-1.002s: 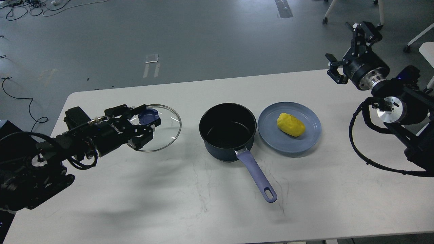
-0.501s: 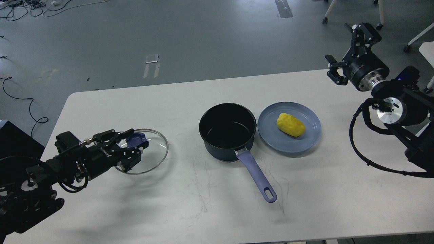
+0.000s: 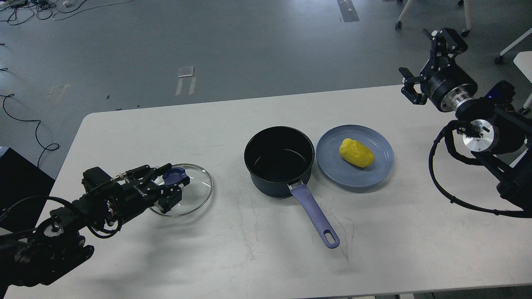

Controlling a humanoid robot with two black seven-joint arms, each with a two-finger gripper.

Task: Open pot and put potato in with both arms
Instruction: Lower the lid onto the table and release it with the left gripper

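The dark pot [image 3: 278, 160] stands open at the table's middle, its purple handle [image 3: 314, 216] pointing toward me. The yellow potato [image 3: 356, 153] lies on a blue plate [image 3: 376, 174] just right of the pot. The glass lid [image 3: 193, 195] with a blue knob [image 3: 176, 176] lies low at the table's left. My left gripper [image 3: 164, 185] is closed around the knob. My right gripper [image 3: 415, 52] is open and empty, raised beyond the table's far right corner, well away from the potato.
The white table [image 3: 249, 257] carries only the pot, plate and lid. A black box [image 3: 16, 174] sits off the table's left edge. Chair legs and cables lie on the floor beyond.
My left gripper carried the lid down and toward me, away from the pot, then slightly right; the lid now sits low at the table's left. The right arm barely moved.
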